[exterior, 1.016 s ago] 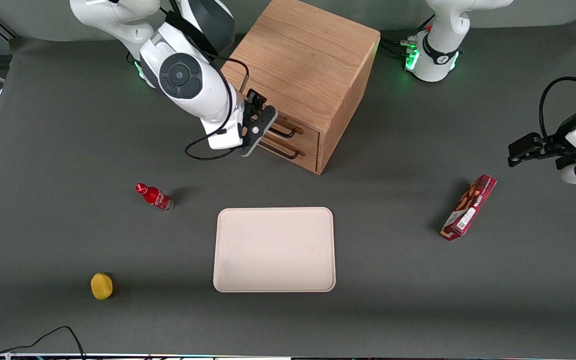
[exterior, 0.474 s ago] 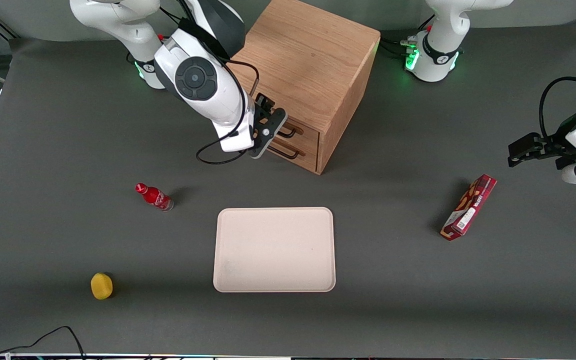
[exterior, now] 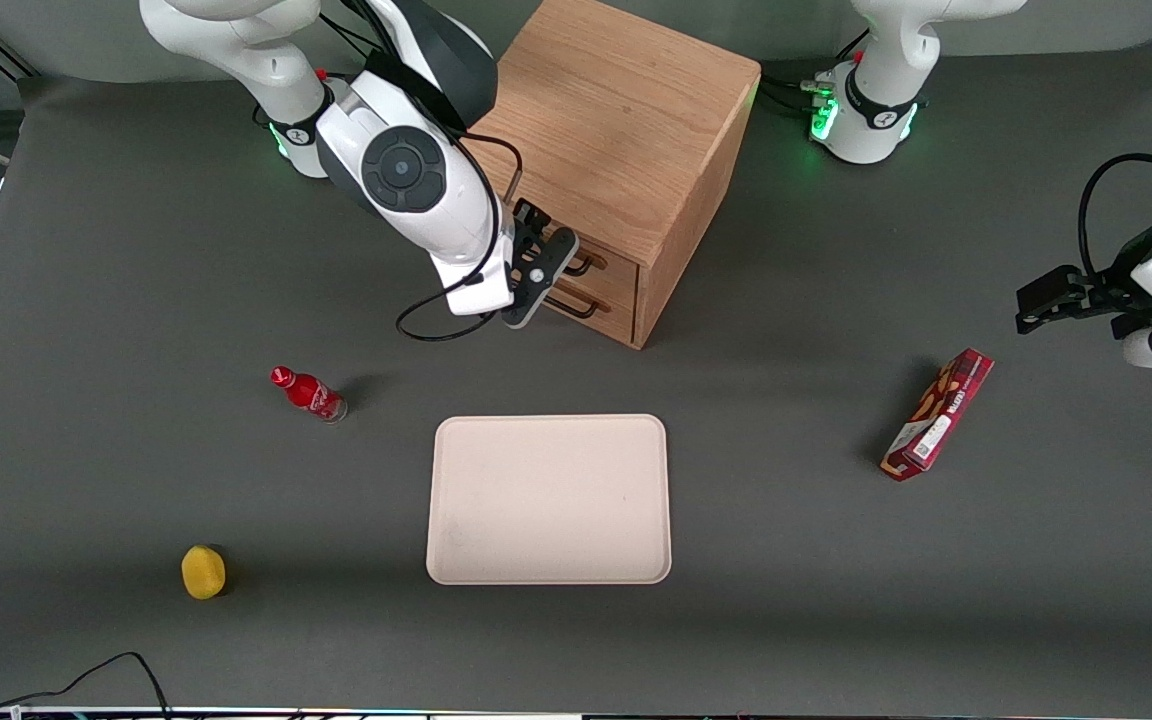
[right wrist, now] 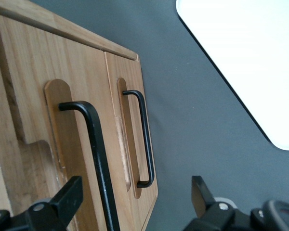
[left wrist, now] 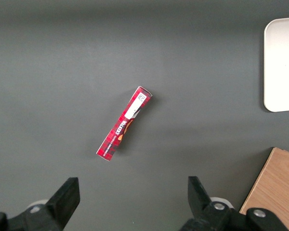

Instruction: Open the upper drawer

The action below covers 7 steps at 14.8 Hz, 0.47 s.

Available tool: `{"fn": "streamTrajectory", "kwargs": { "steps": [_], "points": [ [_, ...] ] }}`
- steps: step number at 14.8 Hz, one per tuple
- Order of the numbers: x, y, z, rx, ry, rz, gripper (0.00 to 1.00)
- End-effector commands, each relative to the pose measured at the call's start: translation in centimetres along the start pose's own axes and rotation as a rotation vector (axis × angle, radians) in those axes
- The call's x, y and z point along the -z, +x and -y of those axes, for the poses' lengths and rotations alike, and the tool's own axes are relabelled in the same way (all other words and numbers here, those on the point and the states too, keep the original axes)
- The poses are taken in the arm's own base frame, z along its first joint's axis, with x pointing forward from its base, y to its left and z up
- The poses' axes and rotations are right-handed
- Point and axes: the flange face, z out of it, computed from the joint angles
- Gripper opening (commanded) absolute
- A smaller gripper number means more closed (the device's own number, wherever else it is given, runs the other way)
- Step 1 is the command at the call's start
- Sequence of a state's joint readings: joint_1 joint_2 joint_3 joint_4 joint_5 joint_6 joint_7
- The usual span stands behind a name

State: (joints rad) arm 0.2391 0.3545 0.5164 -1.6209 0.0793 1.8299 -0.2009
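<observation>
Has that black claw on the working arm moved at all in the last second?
Yes. The gripper has slid along the cabinet front toward the drawer handles, hovering near the upper drawer, which looks shut. Its fingers are open.

**Dark grey table with six things on it**

A dark grey table [exterior: 836,600] fills nearly the whole front view. An oak cabinet [exterior: 616,130] is set on it in the upper middle of the frame. A pale, empty tray [exterior: 548,498] is laid flat just below the frame's centre, nearer the camera than the cabinet.

Toward the working arm's end, a small red bottle [exterior: 308,393] is seen at mid height and a yellow round object [exterior: 203,571] lower in the frame. A black cable [exterior: 106,675] is looped at the lower edge.

Toward the parked arm's end, a red carton [exterior: 938,414] is seen at mid height.

The gripper [exterior: 536,270] is held in front of the cabinet's drawer fronts, above the table, fingers apart.
</observation>
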Motion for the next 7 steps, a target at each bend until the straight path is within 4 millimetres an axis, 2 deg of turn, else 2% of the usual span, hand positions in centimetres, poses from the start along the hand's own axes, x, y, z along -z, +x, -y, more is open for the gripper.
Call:
{"fn": "streamTrajectory", "kwargs": {
  "steps": [1, 4, 7],
  "points": [
    [-0.3, 0.8, 0.4, 0.005, -0.013, 0.001, 1.0],
    [-0.5, 0.7, 0.3, 0.014, -0.027, 0.008, 1.0],
    [-1.6, 1.2, -0.4, 0.009, -0.015, 0.005, 1.0]
  ]
}}
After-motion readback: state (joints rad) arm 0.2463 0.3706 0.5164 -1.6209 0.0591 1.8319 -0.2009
